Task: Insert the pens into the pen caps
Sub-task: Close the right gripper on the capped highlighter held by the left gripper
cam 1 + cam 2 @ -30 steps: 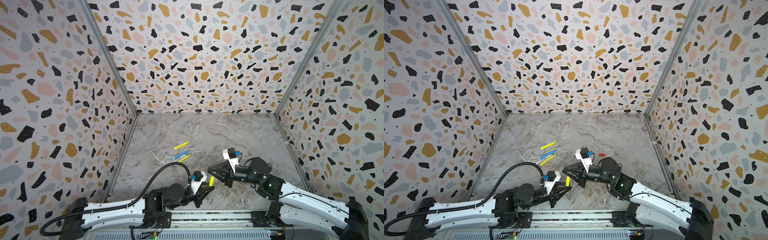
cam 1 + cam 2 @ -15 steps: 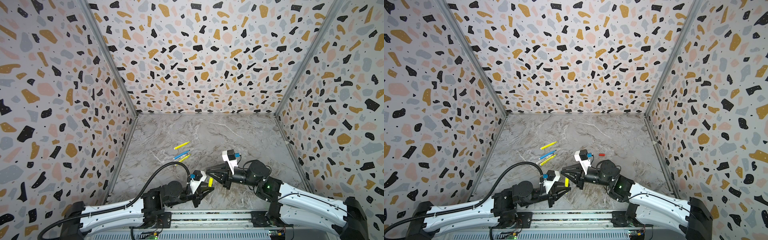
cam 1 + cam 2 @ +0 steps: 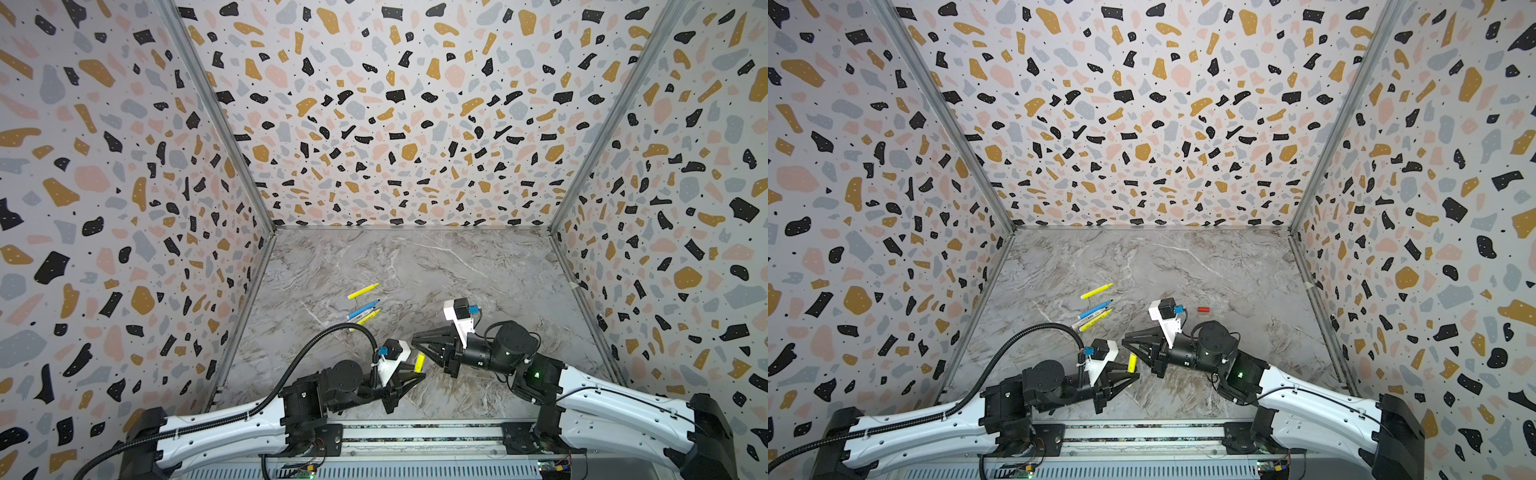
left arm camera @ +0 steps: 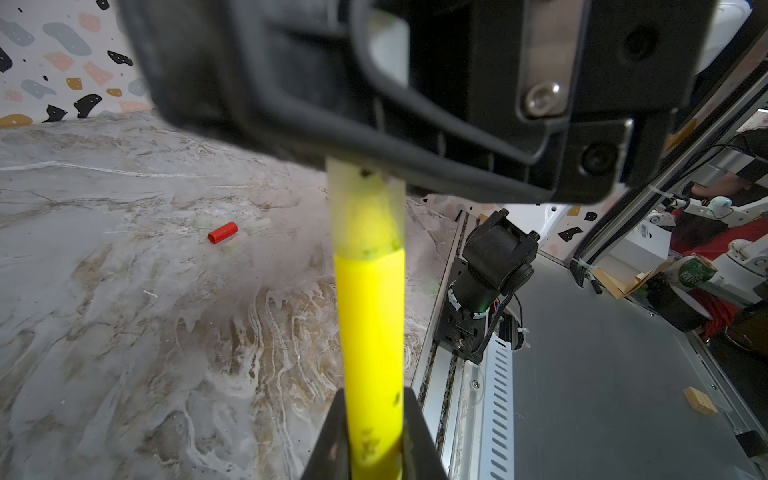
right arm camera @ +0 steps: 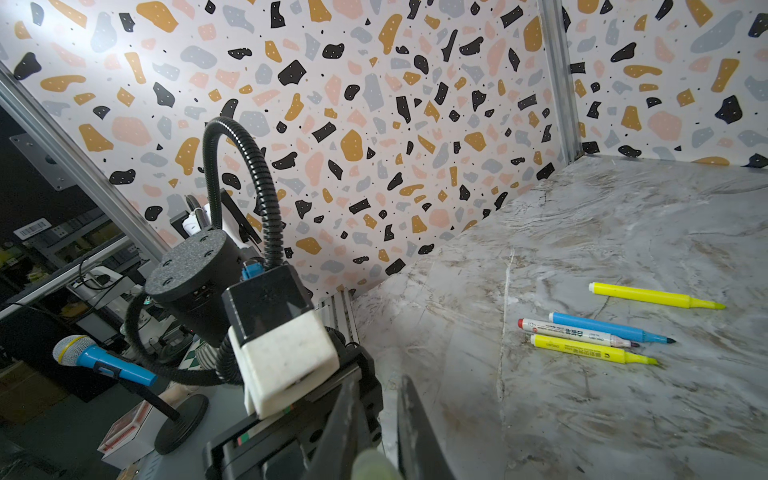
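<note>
- The left gripper (image 4: 372,415) is clenching the yellow pen (image 3: 419,362), at the lower centre of both top views.
- The right gripper (image 5: 378,415) is grasping a clear cap (image 4: 368,216) that is sitting over that pen's end.

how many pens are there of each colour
yellow pens: 3
blue pen: 1
white pen: 1
total: 5

Bright, even light with soft shadows; the nearby yellow pen (image 4: 370,324) looks blurred.
</note>
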### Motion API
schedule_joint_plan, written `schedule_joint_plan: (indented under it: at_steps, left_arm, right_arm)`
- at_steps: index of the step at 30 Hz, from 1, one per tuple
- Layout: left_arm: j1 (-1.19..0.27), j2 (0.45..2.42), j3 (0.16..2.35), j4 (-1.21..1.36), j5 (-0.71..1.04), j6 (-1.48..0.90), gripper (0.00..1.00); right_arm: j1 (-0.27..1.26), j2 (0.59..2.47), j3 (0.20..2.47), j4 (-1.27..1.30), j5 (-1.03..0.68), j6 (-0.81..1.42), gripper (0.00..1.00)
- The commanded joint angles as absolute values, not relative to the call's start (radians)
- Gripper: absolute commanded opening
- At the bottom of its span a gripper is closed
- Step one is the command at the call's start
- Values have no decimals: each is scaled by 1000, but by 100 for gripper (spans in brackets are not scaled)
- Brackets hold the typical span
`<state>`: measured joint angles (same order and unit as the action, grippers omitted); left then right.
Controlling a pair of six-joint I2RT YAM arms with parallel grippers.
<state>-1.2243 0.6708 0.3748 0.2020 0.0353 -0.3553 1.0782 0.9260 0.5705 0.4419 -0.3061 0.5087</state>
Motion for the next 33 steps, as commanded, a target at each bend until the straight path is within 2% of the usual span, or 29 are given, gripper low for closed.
schedule_joint_plan:
  at_steps: [1, 4, 6, 9, 10, 11, 14, 21, 33]
  left_arm:
    - [-1192, 651, 498, 564, -52, -337, 0]
    - [-1192, 721, 483, 484, -66, -327, 0]
    - [-1192, 771, 467, 451, -63, -332, 0]
    - [-1192, 822, 419, 444, -57, -360, 0]
    - [-1192, 824, 404, 447, -57, -370, 0]
    - [-1193, 821, 384, 457, -57, -383, 0]
    - [-1193, 786, 329, 491, -65, -412, 0]
    - [-1193, 753, 322, 481, -82, -410, 0]
    - [-1193, 766, 354, 509, -84, -417, 0]
  right_arm:
    - [1108, 941, 523, 162, -389, 508, 0]
    - [1081, 929, 607, 110, -379, 470, 0]
    - [1045, 911, 673, 68, -370, 442, 14]
    - [987, 837, 754, 24, -296, 399, 50]
    - [976, 810, 763, 26, -285, 387, 59]
    - [962, 780, 768, 32, -287, 377, 64]
    - [936, 742, 772, 32, -334, 365, 71]
    - [935, 771, 677, 68, -406, 419, 72]
    - [990, 862, 624, 205, -453, 469, 57]
